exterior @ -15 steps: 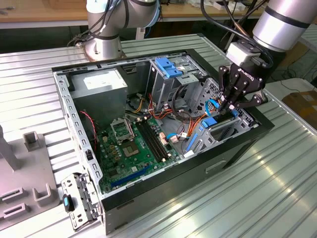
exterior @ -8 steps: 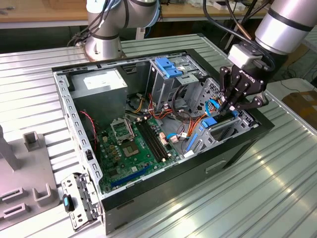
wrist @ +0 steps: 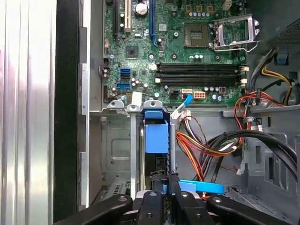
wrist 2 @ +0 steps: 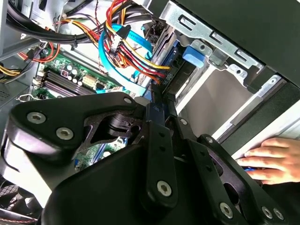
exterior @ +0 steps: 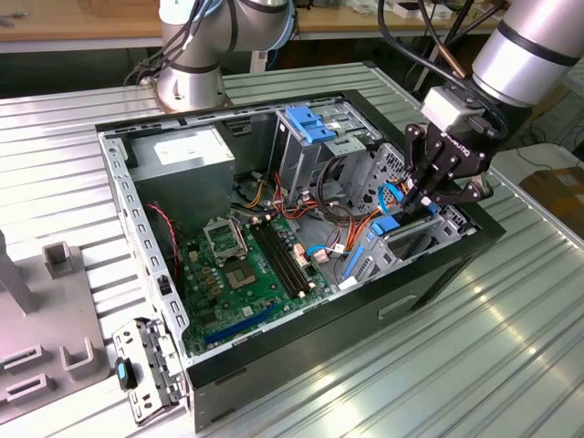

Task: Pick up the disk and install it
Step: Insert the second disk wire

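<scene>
The disk (wrist: 156,136) stands on edge in its bright blue carrier, low inside the computer case (exterior: 301,356). It sits in a metal bay beside the green board (wrist: 178,47).

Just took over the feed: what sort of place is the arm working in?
Likely a robotics lab bench: an open computer case lies on a ribbed metal table, with wooden workbenches behind and a second robot arm.
</scene>
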Available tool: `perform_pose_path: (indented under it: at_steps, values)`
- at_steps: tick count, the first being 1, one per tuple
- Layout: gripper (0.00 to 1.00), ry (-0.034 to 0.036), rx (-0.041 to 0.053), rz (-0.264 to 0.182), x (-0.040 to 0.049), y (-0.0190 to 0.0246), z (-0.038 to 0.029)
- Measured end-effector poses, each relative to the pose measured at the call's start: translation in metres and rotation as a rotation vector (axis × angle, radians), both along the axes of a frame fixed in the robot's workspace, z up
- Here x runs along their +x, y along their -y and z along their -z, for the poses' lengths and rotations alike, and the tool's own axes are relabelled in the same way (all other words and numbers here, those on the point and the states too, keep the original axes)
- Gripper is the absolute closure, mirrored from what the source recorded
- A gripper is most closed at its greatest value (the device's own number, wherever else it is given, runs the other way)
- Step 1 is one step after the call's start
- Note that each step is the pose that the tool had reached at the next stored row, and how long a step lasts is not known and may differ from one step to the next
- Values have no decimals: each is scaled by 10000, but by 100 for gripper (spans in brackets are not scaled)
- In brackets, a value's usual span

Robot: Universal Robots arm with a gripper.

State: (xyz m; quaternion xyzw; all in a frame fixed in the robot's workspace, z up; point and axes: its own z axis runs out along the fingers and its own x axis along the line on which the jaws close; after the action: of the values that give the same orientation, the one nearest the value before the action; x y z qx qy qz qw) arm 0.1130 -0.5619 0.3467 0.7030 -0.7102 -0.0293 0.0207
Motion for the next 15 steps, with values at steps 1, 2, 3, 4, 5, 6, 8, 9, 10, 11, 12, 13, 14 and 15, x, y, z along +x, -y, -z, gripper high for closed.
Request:
perform_pose_path:
  at_steps: [1,2,3,4,5,6,8,9,10,11,12,13,14,15]
  values:
    - [84,0,2,0,0,0,0]
    - [84,0,9,0,0,1,1]
    - [84,0,39,0,0,1,0]
    - [84,1,60,-1,0,1,0]
    - [84,4,84,-10,0,0,0]
    - [84,5,91,-20,0,0,1]
    - [84,5,97,-78,0,0,1]
    - [84,5,98,-102,0,0,1]
    - [84,5,98,-126,0,1,1]
    - [84,5,101,-152,0,1,1]
    - [84,5,104,-164,0,1,0]
    - [84,5,107,-177,0,1,0]
    - [84,8,108,-192,0,1,-1]
    - [84,13,111,-217,1,1,-2]
